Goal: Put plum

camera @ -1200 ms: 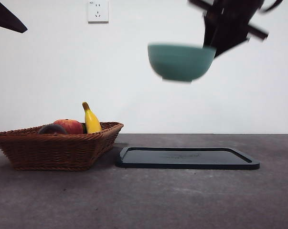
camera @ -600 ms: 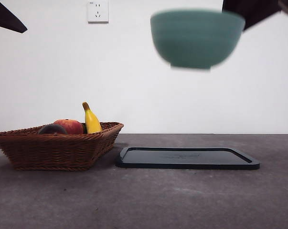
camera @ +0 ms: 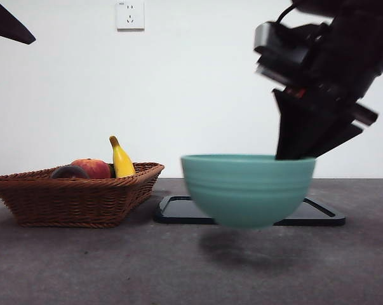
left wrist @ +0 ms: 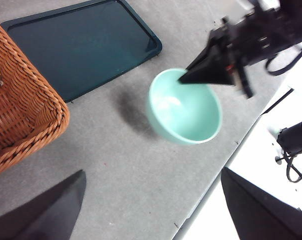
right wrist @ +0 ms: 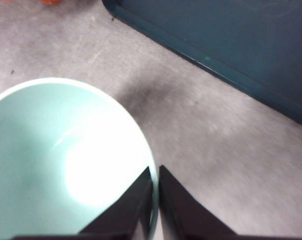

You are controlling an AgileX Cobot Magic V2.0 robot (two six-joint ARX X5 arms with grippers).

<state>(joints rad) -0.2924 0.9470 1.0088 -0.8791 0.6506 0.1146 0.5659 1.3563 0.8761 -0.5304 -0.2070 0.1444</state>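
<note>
right gripper [camera: 293, 152] pinches teal bowl [camera: 247, 189] rim, bowl just above table [camera: 178, 267] | left gripper [left wrist: 151, 210] spread, idle | plum [camera: 69, 172] in wicker basket [camera: 70, 200], at 9 o'clock of peach [camera: 93, 168]

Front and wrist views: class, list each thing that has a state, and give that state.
Teal ceramic bowl: empty, upright, held just above the table.
Right gripper: shut on the bowl's rim.
Left gripper: open, empty.
Dark purple plum: in the woven wicker basket.
Flat black tray: empty.
</note>
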